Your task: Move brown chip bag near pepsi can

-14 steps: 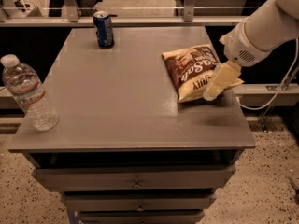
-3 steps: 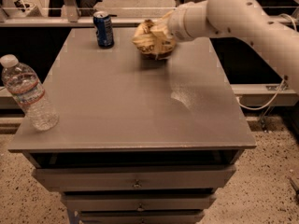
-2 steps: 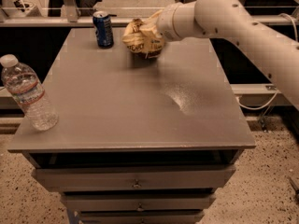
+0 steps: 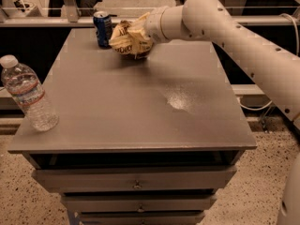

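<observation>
The pepsi can (image 4: 102,28) stands upright at the far left of the grey table (image 4: 131,97). The brown chip bag (image 4: 125,39) is crumpled and held just right of the can, low over the table's far edge. My gripper (image 4: 136,34) reaches in from the right on a long white arm and is shut on the chip bag. Its fingers are partly hidden by the bag.
A clear plastic water bottle (image 4: 29,99) stands at the table's front left edge. Drawers (image 4: 136,184) sit under the tabletop. A rail and dark furniture run behind the table.
My gripper has carried the chip bag from the right side of the table leftward and toward the back, ending close beside the pepsi can.
</observation>
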Controlling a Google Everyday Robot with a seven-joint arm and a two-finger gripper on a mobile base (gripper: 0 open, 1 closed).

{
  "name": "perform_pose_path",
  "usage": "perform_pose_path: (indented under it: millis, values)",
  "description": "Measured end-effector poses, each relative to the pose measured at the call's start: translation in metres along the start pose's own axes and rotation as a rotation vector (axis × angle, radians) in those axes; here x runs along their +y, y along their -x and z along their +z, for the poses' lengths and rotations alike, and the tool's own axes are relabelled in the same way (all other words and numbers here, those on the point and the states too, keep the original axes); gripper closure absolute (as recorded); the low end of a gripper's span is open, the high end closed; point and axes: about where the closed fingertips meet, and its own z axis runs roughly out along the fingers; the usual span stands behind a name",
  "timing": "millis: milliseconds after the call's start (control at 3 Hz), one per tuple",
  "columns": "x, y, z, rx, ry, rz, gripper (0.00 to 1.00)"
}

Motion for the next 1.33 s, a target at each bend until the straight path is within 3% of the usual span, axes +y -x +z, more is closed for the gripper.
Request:
perform_pose_path:
  millis: [333,1333]
  values:
    - [0.002,-0.003,0.007,-0.01,0.033,0.01,0.81]
    - [0.002,-0.022,0.004,-0.009,0.096,0.054,0.11]
